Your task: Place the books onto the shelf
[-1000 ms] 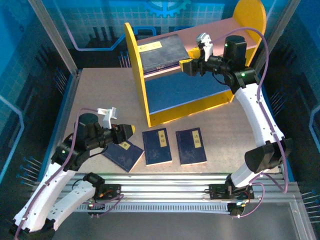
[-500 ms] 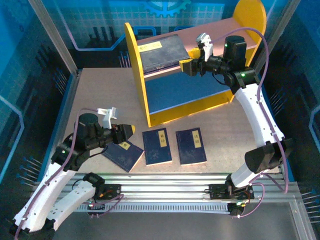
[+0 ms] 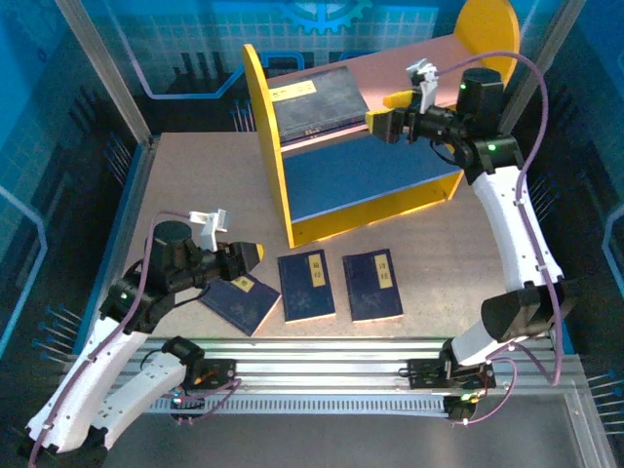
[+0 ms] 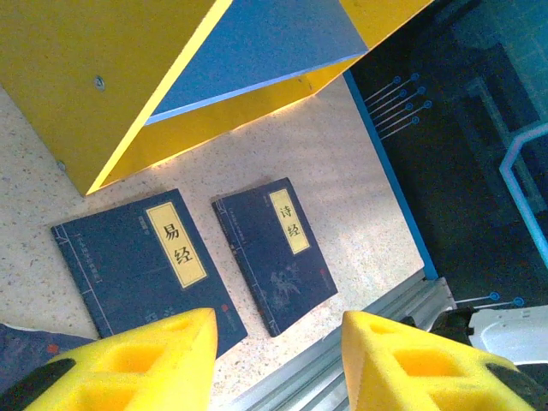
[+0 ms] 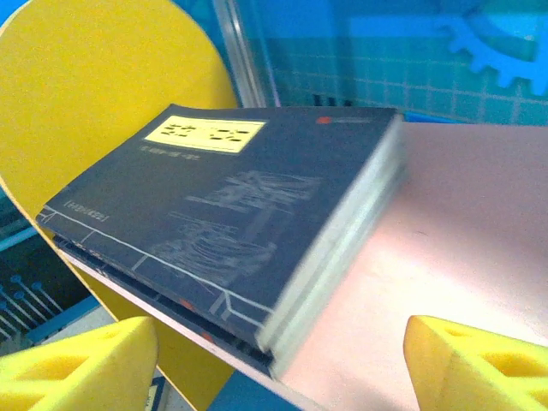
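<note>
The shelf (image 3: 268,146) stands at the back with a stack of navy books (image 3: 314,101) lying flat on the left of its pink upper board (image 3: 429,68). My right gripper (image 3: 388,112) hovers open just right of that stack, holding nothing. In the right wrist view the book stack (image 5: 223,205) lies on the pink board (image 5: 471,223), beyond my open gripper (image 5: 278,364). Three books lie on the table: a left one (image 3: 239,300), a middle one (image 3: 306,286) and a right one (image 3: 371,285). My left gripper (image 3: 249,255) is open above the left book. The left wrist view has two of the books (image 4: 141,257) (image 4: 274,253) ahead of the open fingers (image 4: 145,360).
The shelf's blue lower board (image 3: 366,175) is bare. An aluminium rail (image 3: 322,356) runs along the table's near edge, close to the table books. Blue enclosure walls and metal posts (image 3: 107,78) ring the table. Free tabletop (image 3: 205,185) lies left of the shelf.
My right gripper has drawn back to the right and slightly up, away from the book stack on the pink board. The left arm has barely moved.
</note>
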`<state>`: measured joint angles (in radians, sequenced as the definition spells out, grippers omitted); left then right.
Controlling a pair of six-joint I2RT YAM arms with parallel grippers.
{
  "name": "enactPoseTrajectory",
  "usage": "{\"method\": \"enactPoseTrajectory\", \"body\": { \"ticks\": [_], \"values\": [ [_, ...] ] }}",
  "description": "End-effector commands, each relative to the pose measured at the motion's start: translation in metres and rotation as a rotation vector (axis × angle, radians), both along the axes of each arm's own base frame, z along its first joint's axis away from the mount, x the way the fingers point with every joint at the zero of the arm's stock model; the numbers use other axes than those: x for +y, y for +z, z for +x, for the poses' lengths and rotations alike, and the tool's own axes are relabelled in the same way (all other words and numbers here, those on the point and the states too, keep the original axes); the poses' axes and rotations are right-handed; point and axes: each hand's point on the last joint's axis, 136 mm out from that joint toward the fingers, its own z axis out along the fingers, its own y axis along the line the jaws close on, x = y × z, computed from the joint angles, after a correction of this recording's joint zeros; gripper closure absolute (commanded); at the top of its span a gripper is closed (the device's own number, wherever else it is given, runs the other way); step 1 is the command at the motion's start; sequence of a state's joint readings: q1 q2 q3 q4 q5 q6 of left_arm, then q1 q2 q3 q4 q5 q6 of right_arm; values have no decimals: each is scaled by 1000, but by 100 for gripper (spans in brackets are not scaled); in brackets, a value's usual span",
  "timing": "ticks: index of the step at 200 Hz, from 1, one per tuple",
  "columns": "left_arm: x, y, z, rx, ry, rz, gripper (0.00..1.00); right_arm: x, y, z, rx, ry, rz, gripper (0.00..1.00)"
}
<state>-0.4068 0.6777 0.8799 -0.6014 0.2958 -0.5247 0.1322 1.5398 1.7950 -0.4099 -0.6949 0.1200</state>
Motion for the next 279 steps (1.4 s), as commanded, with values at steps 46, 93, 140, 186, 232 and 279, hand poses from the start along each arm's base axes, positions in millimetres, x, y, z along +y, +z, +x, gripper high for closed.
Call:
{"method": "enactPoseTrajectory", "body": {
  "ticks": [46, 93, 140, 186, 232, 279],
  "values": [
    [16, -24, 10, 72, 106, 82, 56, -48, -14, -52, 56, -221, 10, 23],
    [29, -73, 16, 227, 221, 134, 60, -52, -99, -82, 245, -263, 7, 24],
    [31, -130, 6, 382, 281, 98, 57, -8, -199, -107, 475, -164, -60, 28],
    [26, -166, -2, 471, 298, 43, 54, 41, -289, -134, 688, -69, -112, 31],
    [17, -185, -2, 496, 287, 14, 52, 68, -332, -137, 788, -33, -145, 37],
    [6, -195, -5, 518, 268, 22, 50, 91, -375, -141, 877, -16, -213, 45]
  ]
}}
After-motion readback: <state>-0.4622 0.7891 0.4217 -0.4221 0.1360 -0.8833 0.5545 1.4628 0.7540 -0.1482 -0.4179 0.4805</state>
